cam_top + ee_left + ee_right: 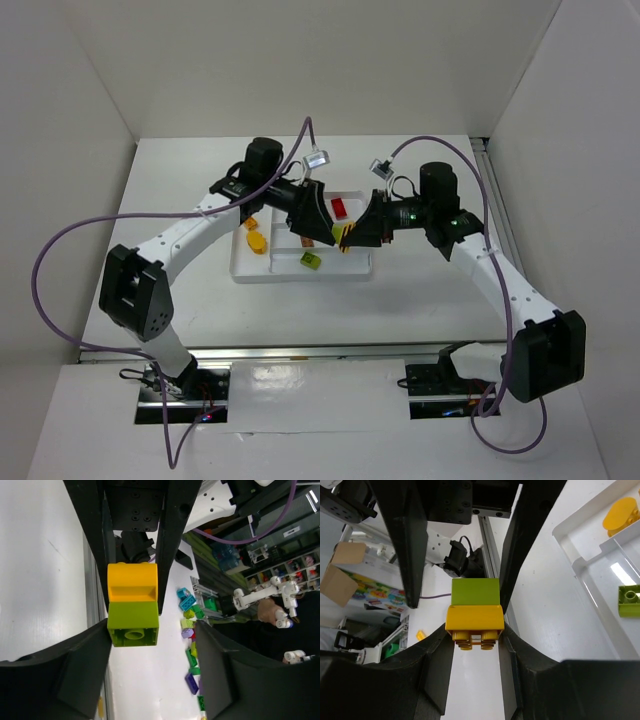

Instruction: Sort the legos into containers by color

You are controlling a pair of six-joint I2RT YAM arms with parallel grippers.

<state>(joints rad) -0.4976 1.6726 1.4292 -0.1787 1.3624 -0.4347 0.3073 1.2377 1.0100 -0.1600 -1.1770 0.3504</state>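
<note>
Over the tray [240,272], my left gripper [326,236] and right gripper [354,236] meet. I am closing my left fingers [92,555] on the green brick, the yellow brick [132,582] stuck just past my tips. My right fingers [402,540] pinch that yellow brick.

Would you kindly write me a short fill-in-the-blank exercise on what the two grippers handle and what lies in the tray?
1. The left gripper is closing on the ___ half of the stacked pair.
2. The right gripper clamps its ___ half.
3. Near the far right corner of the tray lies one ___ brick.
Missing words: green; yellow; red.
</note>
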